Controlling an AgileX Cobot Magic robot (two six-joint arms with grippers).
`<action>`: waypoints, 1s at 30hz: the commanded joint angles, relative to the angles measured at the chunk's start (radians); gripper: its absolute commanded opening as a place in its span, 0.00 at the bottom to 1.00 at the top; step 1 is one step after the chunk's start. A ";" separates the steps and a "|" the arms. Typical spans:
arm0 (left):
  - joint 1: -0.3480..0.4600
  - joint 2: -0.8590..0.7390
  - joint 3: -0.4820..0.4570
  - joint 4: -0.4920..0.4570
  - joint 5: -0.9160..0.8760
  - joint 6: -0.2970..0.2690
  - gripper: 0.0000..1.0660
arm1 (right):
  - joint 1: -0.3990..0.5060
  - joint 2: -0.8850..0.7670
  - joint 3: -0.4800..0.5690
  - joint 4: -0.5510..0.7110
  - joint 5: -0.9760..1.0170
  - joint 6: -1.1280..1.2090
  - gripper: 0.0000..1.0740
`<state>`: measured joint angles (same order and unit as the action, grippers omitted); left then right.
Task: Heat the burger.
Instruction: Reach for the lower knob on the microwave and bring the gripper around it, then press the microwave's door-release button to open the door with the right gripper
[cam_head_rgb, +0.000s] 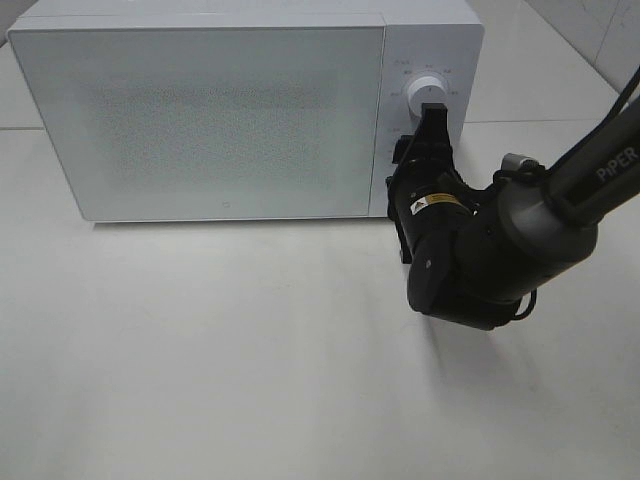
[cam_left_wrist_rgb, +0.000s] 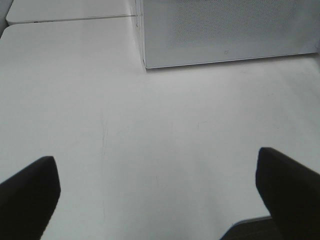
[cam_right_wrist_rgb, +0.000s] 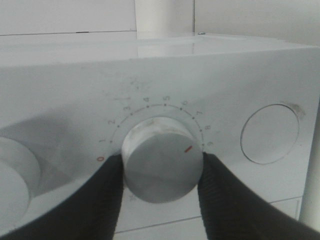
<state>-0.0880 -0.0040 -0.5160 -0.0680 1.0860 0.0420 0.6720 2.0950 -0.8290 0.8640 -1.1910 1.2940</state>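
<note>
The burger is out of view. The white microwave (cam_head_rgb: 230, 110) stands at the back of the table with its door closed. My right gripper (cam_head_rgb: 432, 128) reaches to its control panel and is shut on the silver timer knob (cam_right_wrist_rgb: 161, 167), one dark finger (cam_right_wrist_rgb: 100, 200) on each side. The knob's red mark points between 7 and 8 on the printed scale. In the high view the gripper hides that knob. My left gripper (cam_left_wrist_rgb: 160, 200) is open and empty above the bare table, in front of the microwave's lower left corner (cam_left_wrist_rgb: 150, 62); it does not show in the high view.
A second knob (cam_head_rgb: 425, 95) sits on the panel just above my right gripper, and it also shows in the right wrist view (cam_right_wrist_rgb: 10, 182). A round button (cam_right_wrist_rgb: 270, 134) lies on the other side of the timer knob. The white table (cam_head_rgb: 200, 350) stretches in front.
</note>
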 joint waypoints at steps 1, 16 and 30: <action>0.003 -0.017 0.000 -0.005 -0.013 -0.004 0.94 | 0.003 -0.017 -0.043 -0.126 -0.212 -0.035 0.34; 0.003 -0.017 0.000 -0.005 -0.013 -0.004 0.94 | 0.003 -0.051 0.041 -0.093 -0.186 -0.114 0.68; 0.003 -0.017 0.000 -0.005 -0.013 -0.004 0.94 | 0.003 -0.227 0.224 -0.176 0.081 -0.367 0.67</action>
<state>-0.0880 -0.0040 -0.5160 -0.0680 1.0860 0.0420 0.6770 1.8880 -0.6100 0.7070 -1.1210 0.9700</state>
